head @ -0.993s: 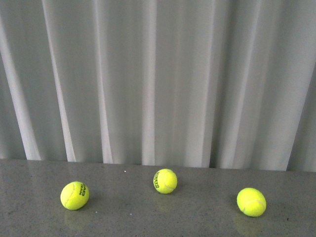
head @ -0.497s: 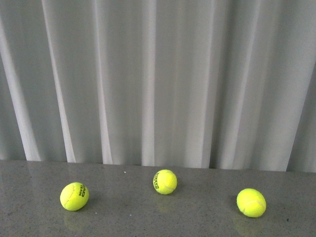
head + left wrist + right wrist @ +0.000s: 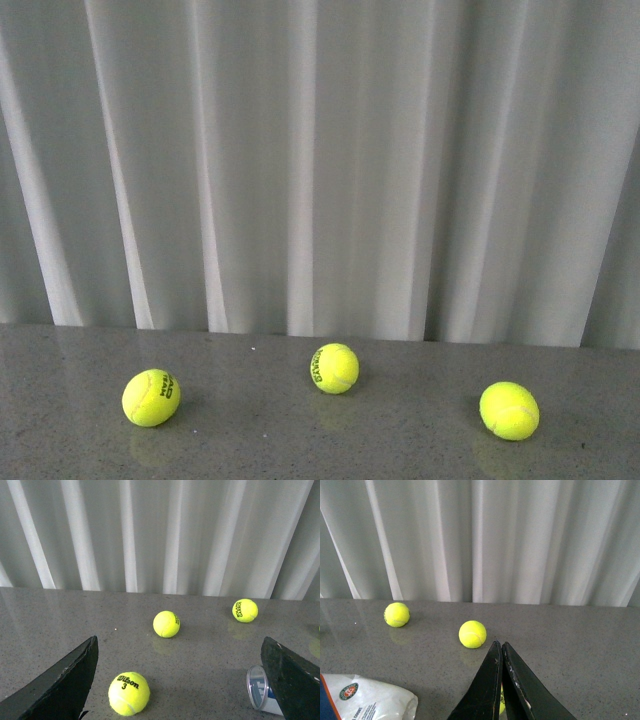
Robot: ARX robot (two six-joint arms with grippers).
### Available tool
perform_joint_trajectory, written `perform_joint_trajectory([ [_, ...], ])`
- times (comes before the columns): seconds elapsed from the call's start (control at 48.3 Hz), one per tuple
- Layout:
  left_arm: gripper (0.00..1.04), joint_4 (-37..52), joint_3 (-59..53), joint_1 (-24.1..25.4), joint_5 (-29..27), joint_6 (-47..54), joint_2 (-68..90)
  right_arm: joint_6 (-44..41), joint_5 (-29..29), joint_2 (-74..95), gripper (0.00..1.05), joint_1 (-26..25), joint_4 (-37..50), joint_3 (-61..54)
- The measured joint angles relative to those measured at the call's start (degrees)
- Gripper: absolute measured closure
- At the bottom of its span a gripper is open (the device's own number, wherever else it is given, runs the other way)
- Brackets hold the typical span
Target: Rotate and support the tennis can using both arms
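The tennis can (image 3: 261, 692) lies on its side on the grey table (image 3: 210, 650), its round clear end towards the left wrist camera. My left gripper (image 3: 180, 680) is open and empty. One of its fingers (image 3: 295, 680) covers part of the can, and the other finger stands far to the other side. In the right wrist view the can's white label (image 3: 367, 698) with a round emblem, an orange stripe and navy shows at the picture's corner. My right gripper (image 3: 500, 645) is shut and empty. Neither arm shows in the front view.
Three yellow tennis balls (image 3: 151, 397) (image 3: 334, 367) (image 3: 509, 410) lie near the table's far edge, in front of a white curtain (image 3: 320, 160). A ball marked Wilson 3 (image 3: 129, 693) lies between the left fingers. Another ball (image 3: 501, 702) is mostly hidden behind the right fingers.
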Motion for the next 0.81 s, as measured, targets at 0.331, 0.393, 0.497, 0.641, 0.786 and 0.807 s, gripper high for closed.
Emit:
perform_joint_trajectory([
  [0.331, 0.07, 0.00, 0.00, 0.00, 0.00, 0.00, 0.00, -0.02, -0.07, -12.76, 1.01, 0.00, -12.94, 0.04],
  [0.393, 0.07, 0.00, 0.00, 0.00, 0.02, 0.00, -0.09, -0.02, -0.07, -12.83, 1.01, 0.00, -13.16, 0.02],
  [0.497, 0.07, 0.00, 0.00, 0.00, 0.00, 0.00, -0.07, -0.02, -0.07, -12.85, 1.01, 0.00, -13.20, 0.04],
  [0.641, 0.07, 0.00, 0.00, 0.00, 0.00, 0.00, -0.07, -0.04, -0.07, -12.85, 0.83, 0.00, -13.25, 0.04],
  [0.786, 0.07, 0.00, 0.00, 0.00, 0.00, 0.00, -0.07, -0.04, -0.07, -12.87, 0.53, 0.00, -13.25, 0.04],
  [0.807, 0.07, 0.00, 0.00, 0.00, 0.00, 0.00, -0.07, -0.04, -0.07, -12.87, 0.49, 0.00, -13.25, 0.04],
])
